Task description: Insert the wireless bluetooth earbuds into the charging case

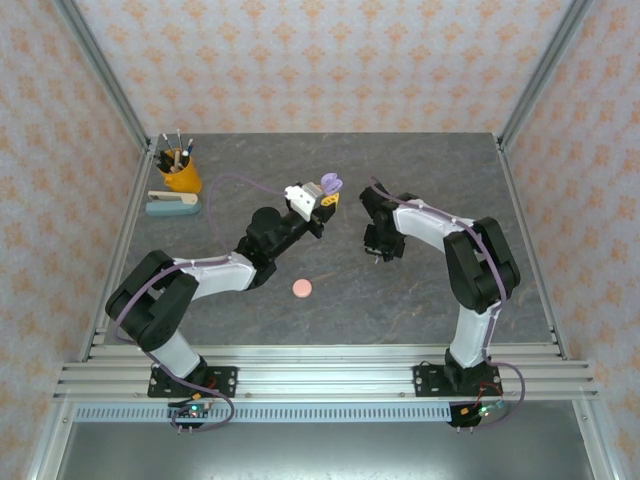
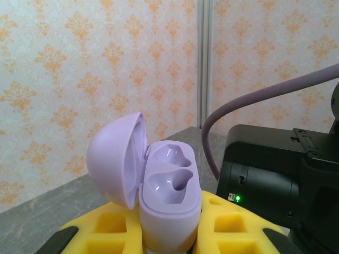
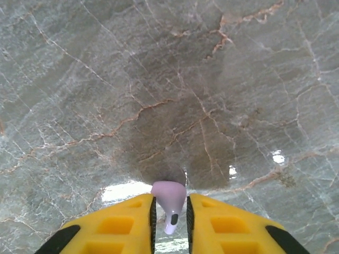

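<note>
Sitting between right pincer [image 3: 170,219] tips, purple earbud [image 3: 168,196]

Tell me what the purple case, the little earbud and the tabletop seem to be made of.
Purple case: looks like moulded plastic, satin outside, glossier in the sockets where highlights show. Earbud: likely smooth pale plastic with a soft sheen. Tabletop: grey veined marble look with glossy reflections; real stone or a printed laminate, cannot tell.

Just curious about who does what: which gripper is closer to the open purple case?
Left. The left gripper is shut on the purple case, holding it up; the right gripper hangs apart to its right, pinching a purple earbud.
</note>
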Tool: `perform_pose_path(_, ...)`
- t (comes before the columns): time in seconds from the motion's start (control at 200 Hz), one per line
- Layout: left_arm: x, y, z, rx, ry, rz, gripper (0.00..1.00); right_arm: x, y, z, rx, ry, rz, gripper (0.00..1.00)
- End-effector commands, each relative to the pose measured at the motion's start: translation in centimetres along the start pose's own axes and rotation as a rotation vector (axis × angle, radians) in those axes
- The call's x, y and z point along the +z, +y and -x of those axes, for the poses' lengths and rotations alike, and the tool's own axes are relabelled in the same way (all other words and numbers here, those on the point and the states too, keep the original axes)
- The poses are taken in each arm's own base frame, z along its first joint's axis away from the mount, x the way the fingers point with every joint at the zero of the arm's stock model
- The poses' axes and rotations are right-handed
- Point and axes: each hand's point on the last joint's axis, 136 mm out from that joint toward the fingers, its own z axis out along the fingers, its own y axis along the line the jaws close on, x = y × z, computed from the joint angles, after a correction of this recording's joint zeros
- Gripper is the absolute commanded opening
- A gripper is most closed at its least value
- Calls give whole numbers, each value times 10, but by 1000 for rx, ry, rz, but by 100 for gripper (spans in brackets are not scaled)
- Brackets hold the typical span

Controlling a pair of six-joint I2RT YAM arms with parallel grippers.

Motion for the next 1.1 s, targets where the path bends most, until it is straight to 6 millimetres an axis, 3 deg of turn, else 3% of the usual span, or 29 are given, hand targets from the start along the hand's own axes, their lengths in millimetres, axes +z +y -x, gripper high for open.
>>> perform_pose_path(0.0,2,4,24,-4,-60,4,0,-20,-1,-2,11,-5,-5,26)
perform_pose_path(0.26,2,4,23,-6,-63,5,0,-33,-1,5,77,4,-52,39)
perform_pose_path(1.091,3,5,22,-11,-72,8,0,1,2,3,106,88,-110,39)
